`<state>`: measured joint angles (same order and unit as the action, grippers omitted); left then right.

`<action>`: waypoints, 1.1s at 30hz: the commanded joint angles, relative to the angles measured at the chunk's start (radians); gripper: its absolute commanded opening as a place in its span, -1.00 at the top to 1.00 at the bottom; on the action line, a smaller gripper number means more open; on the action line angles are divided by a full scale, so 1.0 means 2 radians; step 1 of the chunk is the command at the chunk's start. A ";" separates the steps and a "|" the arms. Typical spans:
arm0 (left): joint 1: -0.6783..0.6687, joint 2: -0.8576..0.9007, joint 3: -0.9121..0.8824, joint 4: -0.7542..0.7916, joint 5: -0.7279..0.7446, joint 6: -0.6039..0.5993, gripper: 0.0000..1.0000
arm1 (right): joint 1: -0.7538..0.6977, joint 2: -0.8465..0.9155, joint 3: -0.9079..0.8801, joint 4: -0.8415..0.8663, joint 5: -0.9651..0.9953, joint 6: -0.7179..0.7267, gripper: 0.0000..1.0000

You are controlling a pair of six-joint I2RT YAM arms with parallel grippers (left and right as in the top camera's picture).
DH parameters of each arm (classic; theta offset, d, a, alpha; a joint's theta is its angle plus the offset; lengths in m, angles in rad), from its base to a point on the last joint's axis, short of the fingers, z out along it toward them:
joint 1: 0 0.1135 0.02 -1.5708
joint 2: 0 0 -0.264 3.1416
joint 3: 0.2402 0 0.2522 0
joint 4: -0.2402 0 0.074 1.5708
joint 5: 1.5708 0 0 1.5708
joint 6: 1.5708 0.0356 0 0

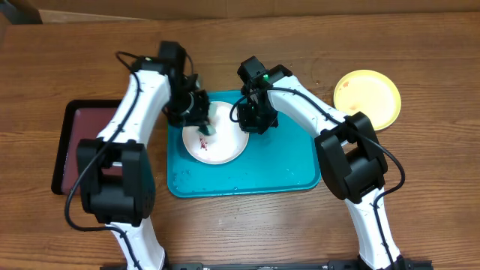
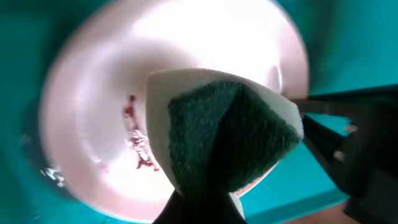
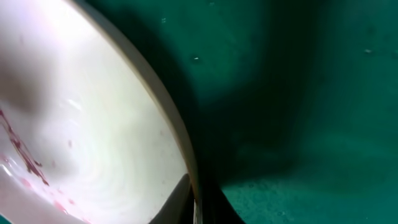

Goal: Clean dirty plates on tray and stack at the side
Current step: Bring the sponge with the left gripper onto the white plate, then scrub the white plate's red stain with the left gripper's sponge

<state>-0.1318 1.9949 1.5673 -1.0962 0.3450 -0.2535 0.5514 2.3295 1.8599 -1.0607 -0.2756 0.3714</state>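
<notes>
No text, label, brand, number or sign can be read in any view, neither on tray (image 1: 277, 169) nor plates (image 1: 225, 146).

Overhead straight down; both wrist views close, sharing white plate (image 2: 87, 99)

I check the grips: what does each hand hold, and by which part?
The left hand holds a white foam sponge with a dark green scouring face by one end. The right hand pinches the white round plastic plate at its rim.
</notes>
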 commanded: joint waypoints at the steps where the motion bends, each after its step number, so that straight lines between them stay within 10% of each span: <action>1: -0.010 -0.001 -0.031 0.019 0.009 -0.021 0.91 | -0.001 0.002 0.003 0.001 0.006 0.028 0.89; 11: -0.013 -0.001 -0.042 0.040 -0.022 -0.068 0.91 | 0.000 0.002 0.003 0.000 0.000 0.129 0.93; 14: -0.013 -0.001 -0.042 0.041 -0.034 -0.074 0.91 | -0.001 0.002 0.003 0.000 -0.019 0.123 0.38; 21: -0.013 -0.001 -0.044 0.056 -0.034 -0.074 0.91 | -0.010 0.002 0.006 -0.010 -0.020 0.109 0.14; 33: -0.013 -0.001 -0.060 0.076 -0.034 -0.095 0.91 | -0.035 0.002 0.029 -0.001 -0.020 -0.236 0.20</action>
<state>-0.1574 1.9949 1.4666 -0.9482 0.2840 -0.4004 0.4805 2.3295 1.8942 -1.0809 -0.3222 0.1761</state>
